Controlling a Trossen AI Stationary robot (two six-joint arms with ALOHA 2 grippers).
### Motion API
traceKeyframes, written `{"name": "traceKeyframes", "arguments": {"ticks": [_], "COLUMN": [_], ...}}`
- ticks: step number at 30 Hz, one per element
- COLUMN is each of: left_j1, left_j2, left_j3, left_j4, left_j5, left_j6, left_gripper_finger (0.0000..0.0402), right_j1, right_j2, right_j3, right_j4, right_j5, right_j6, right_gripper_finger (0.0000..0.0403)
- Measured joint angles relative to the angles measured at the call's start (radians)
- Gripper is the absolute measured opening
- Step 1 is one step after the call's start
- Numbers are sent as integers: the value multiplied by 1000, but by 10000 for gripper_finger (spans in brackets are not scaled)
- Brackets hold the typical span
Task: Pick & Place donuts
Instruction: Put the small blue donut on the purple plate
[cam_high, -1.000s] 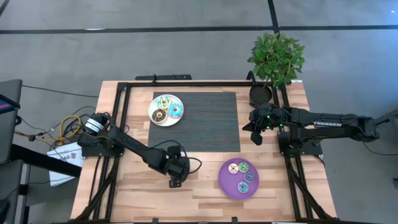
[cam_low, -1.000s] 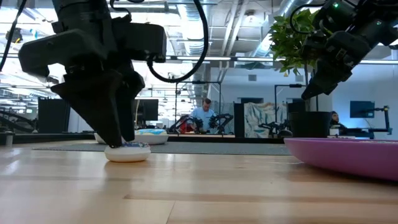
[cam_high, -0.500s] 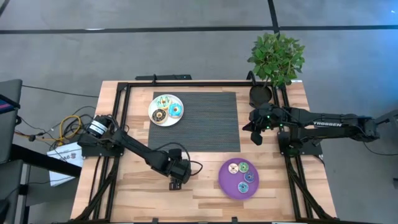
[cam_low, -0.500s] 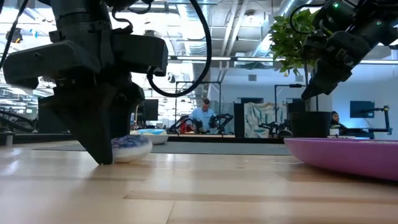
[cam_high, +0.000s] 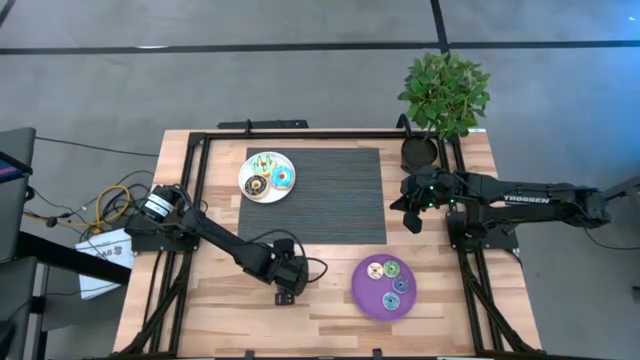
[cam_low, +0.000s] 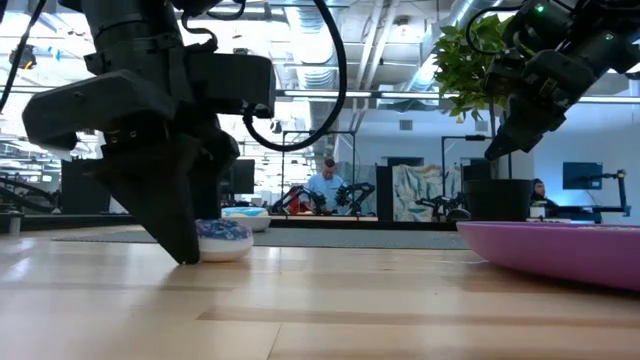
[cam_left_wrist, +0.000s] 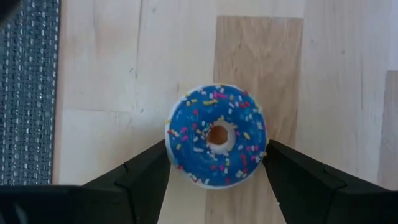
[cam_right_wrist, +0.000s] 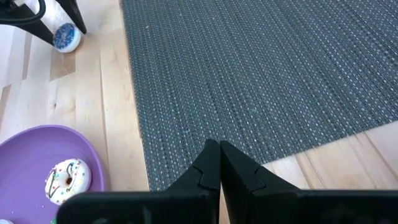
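Observation:
My left gripper (cam_high: 285, 295) is low over the bare wood near the table's near edge, left of the purple plate (cam_high: 362, 298), and is part open around a blue sprinkled donut (cam_left_wrist: 216, 135). In the low view that donut (cam_low: 226, 240) shows beside the dark fingers, at table-top level. Several donuts lie on the purple plate, among them a cream one (cam_right_wrist: 67, 177). Three more sit on the white plate (cam_high: 249, 190). My right gripper (cam_high: 414, 218) hangs shut above the right edge of the dark mat (cam_high: 335, 195), touching nothing. My left gripper has the blue donut between its two fingers, which are on opposite sides of the outer rim (cam_left_wrist: 171, 152). The fingers (cam_left_wrist: 281, 171) come from above, pointing down. The donut lies flat with its icing up, its underside at or just above the wood.
A potted plant (cam_high: 443, 95) stands at the far right corner. A black frame (cam_high: 196, 190) runs along the table's sides. Bare wood (cam_high: 330, 320) lies between my left gripper and the purple plate. Cables and papers lie off the left edge. People sit in the room behind.
My left gripper has shifted a little toward the near edge and the purple plate. The blue donut went with it: in the low view it moved rightward along the table and now shows beside the fingers rather than under their tips.

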Motion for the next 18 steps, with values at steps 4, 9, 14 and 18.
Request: {"name": "traceKeyframes", "arguments": {"ticks": [4,9,14,18], "left_j1": [1,2,2,4], "left_j2": [1,2,2,3], "left_j3": [-1,-1,-1,-1], "left_j4": [16,19,31,53], "left_j5": [-16,-23,-24,-31], "left_j6": [-1,-8,-14,-9], "left_gripper_finger": [247,247,227,199], "right_j1": [0,0,0,0], "right_j2": [0,0,0,0], "right_j3": [0,0,0,0], "right_j4": [0,0,0,0], "right_j5": [0,0,0,0], "right_j6": [0,0,0,0], "right_gripper_finger": [0,0,0,0]}}
